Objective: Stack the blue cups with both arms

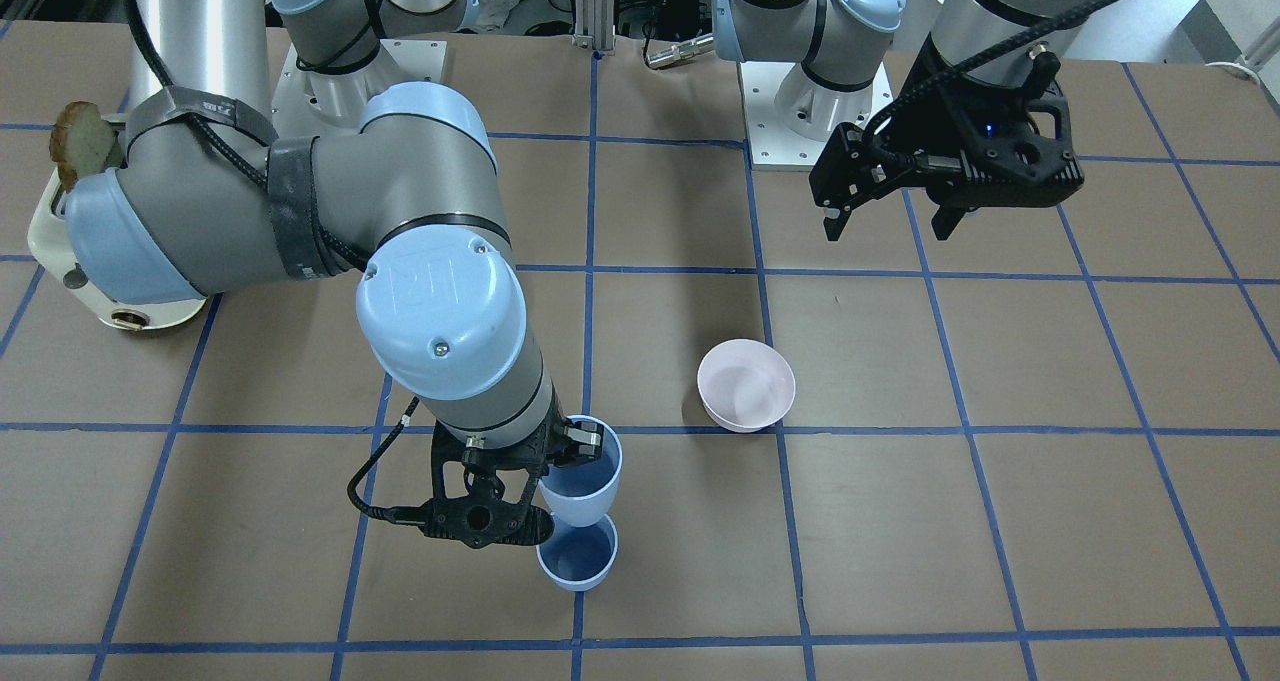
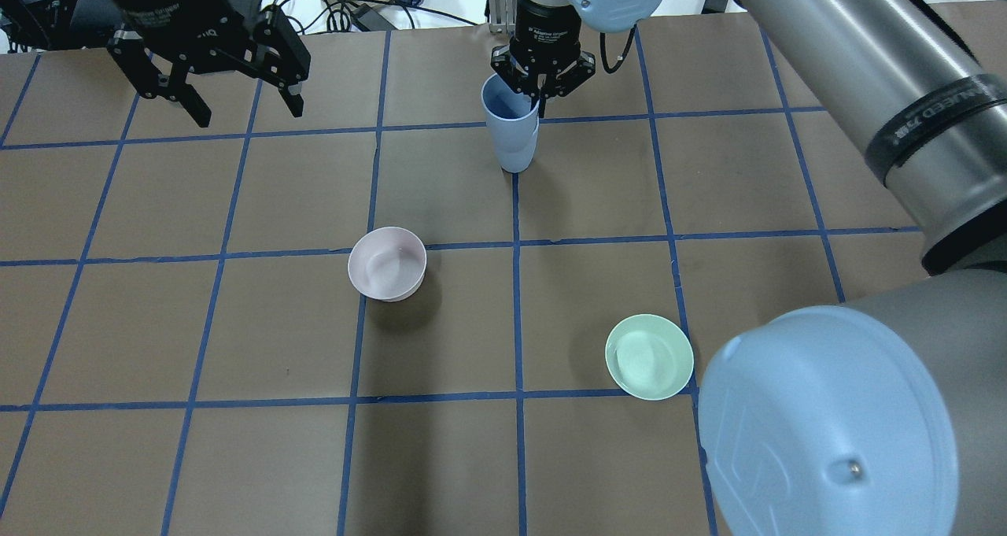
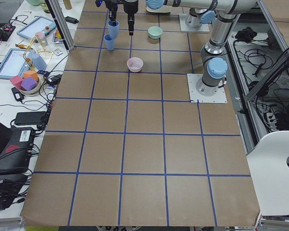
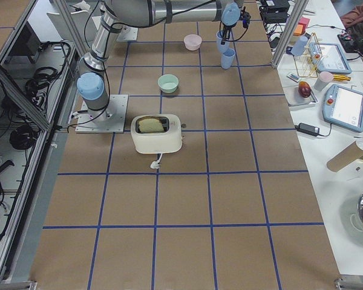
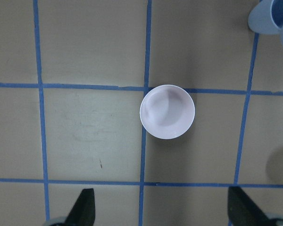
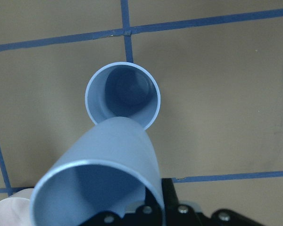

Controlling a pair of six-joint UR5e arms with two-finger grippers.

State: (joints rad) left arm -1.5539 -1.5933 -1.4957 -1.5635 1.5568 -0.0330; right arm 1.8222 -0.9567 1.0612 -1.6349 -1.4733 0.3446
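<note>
One blue cup (image 1: 576, 558) stands upright on the table on a blue tape line. My right gripper (image 1: 568, 448) is shut on the rim of the second blue cup (image 1: 585, 483) and holds it tilted just above the standing one. In the right wrist view the held cup (image 6: 108, 179) has its base over the near rim of the standing cup (image 6: 122, 96), whose inside is still visible. I cannot tell whether they touch. My left gripper (image 2: 245, 116) is open and empty, raised above the table well off to the side. Its fingers (image 5: 82, 207) show above the pink bowl.
A pale pink bowl (image 2: 387, 263) sits near the table's middle. A mint-green bowl (image 2: 649, 356) sits nearer the right arm's base. A white toaster (image 4: 157, 133) with toast in it stands close to that base. Operators' benches with gear line the far edge.
</note>
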